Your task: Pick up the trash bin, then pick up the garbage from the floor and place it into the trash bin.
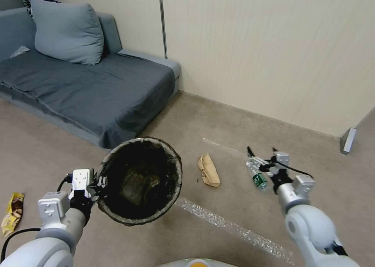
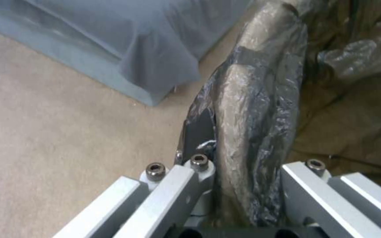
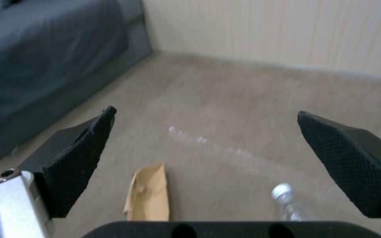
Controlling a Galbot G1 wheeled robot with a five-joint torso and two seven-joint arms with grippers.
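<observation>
- Left gripper (image 1: 102, 184): fingers clamped on the bagged rim of the trash bin (image 1: 139, 180), bin held off the floor and tipped, mouth toward the robot.
- Right gripper (image 3: 208, 152): fingers spread wide, nothing between them, hovering well above the floor (image 1: 242, 126).
- Clear bottle (image 1: 258, 177) lies below the right gripper; brown paper bag (image 1: 208, 170) between bottle and bin.
- Yellow wrapper (image 1: 12, 213) far left, near the sofa (image 1: 78, 83).
</observation>
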